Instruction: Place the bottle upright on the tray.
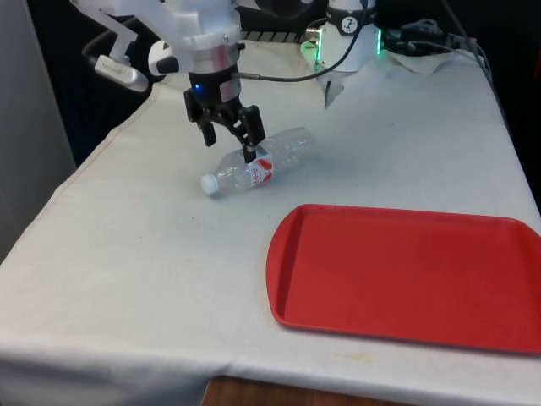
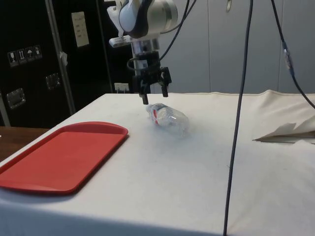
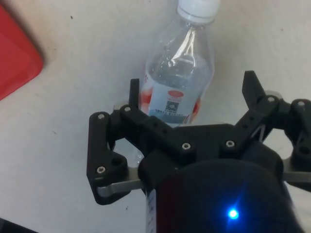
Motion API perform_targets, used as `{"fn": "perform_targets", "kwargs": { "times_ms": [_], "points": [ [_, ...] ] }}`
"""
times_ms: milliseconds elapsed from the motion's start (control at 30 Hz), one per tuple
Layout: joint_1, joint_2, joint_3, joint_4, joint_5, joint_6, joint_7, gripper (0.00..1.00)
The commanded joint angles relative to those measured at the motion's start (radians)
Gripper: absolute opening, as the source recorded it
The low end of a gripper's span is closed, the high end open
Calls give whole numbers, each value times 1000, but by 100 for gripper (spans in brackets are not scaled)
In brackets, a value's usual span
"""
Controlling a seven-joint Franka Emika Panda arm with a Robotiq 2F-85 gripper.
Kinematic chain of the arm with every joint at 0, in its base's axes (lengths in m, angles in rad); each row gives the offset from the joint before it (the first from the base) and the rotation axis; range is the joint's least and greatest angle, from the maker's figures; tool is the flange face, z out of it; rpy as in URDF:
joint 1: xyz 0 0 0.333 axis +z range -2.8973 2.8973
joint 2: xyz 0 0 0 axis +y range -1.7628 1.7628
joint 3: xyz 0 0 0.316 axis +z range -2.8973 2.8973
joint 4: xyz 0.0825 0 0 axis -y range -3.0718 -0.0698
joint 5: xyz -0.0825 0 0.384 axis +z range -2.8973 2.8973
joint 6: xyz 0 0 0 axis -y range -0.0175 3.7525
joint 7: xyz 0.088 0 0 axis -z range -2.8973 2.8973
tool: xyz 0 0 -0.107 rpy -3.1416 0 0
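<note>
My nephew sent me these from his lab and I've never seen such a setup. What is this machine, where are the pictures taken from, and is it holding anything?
It is a robot arm ending in a black two-finger gripper. One camera faces the robot across the table, one looks from the table's side, one sits on the wrist looking down. A clear plastic bottle lies on its side on the white cloth; a red tray lies nearby, bare. The gripper hovers open over the bottle's labelled middle, holding nothing.

Front, side views share bottle (image 1: 258, 163) — wrist view looks down, close.
</note>
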Motion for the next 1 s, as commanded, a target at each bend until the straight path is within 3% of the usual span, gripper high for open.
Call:
{"fn": "perform_targets", "kwargs": {
  "times_ms": [0,100,133,167,300,400,433,500,667,700,733,967],
  "points": [
    [-10,10,6,16,7,-16,-7,100],
    [-16,27,4,43,10,-48,-14,100],
    [-4,17,-3,26,2,-25,-6,100],
    [-16,32,2,52,11,-58,-17,100],
    [-21,60,-9,100,29,-123,-33,100],
    [-21,69,-15,117,38,-148,-41,100],
    [-12,72,-25,118,39,-143,-40,100],
    [-21,78,-23,136,49,-183,-54,100],
    [-21,80,-33,156,51,-242,-76,100],
    [-14,80,-38,153,46,-230,-70,100],
    [-20,81,-34,159,51,-252,-80,100],
    [-21,86,-38,180,50,-322,-102,100]
  ]
}}
